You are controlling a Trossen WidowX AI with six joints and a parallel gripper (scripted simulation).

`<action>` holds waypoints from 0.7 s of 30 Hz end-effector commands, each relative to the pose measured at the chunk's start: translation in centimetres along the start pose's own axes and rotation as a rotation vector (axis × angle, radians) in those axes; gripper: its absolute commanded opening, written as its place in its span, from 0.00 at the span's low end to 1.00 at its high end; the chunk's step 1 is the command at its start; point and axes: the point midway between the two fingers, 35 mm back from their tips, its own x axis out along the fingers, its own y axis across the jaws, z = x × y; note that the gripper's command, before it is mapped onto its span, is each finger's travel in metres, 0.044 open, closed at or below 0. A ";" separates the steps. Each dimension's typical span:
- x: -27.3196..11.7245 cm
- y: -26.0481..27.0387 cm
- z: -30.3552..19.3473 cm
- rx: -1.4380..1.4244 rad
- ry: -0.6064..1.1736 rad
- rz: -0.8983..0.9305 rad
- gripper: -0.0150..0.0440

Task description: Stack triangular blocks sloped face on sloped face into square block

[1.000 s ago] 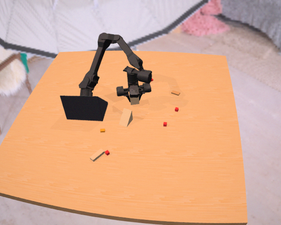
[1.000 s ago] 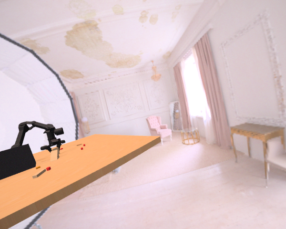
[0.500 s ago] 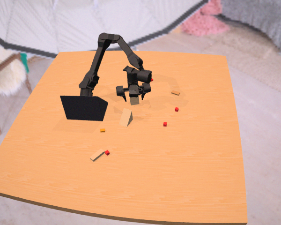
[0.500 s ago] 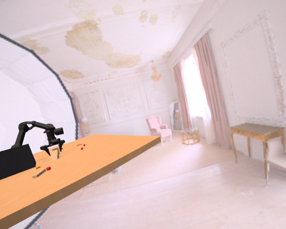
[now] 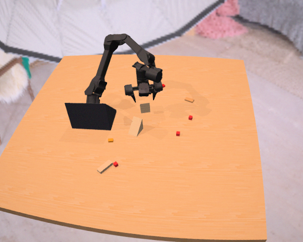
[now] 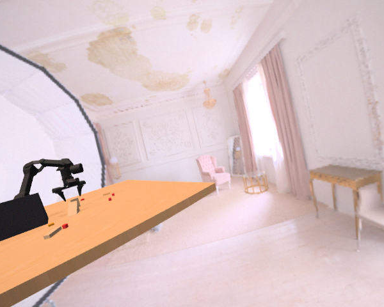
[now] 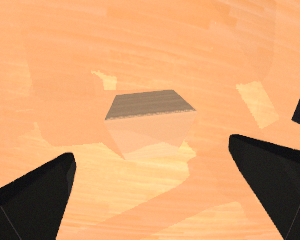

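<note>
One pale wooden triangular block [image 5: 136, 126] [image 6: 72, 208] stands on the table [image 5: 172, 182], with a light face and a shaded triangular end visible. The other triangular block [image 5: 145, 108] [image 7: 151, 105] is a little behind it, apart from it, showing a grey shaded face in the top view. In the wrist view it shows a grey face and a light face. My gripper [image 5: 144, 100] [image 6: 72, 197] [image 7: 153, 151] is wide open and empty, above this rear block, with its fingers clear of it on either side.
A black box [image 5: 90, 116] is at the arm's base. Red cubes [image 5: 178, 133] [image 5: 190, 117] [image 5: 115, 164] lie around, another [image 5: 163, 85] behind the gripper. An orange piece [image 5: 110, 139], a wooden bar [image 5: 104, 166] and a thin wooden piece [image 5: 189, 99] also lie on the table.
</note>
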 end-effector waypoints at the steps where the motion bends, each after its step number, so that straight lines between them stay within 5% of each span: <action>1: -0.1 0.0 0.1 -0.057 0.005 0.000 1.00; 15: -1.5 -0.1 1.6 -1.251 0.080 0.071 1.00; 21: -1.9 -0.1 2.1 -1.484 0.088 0.107 1.00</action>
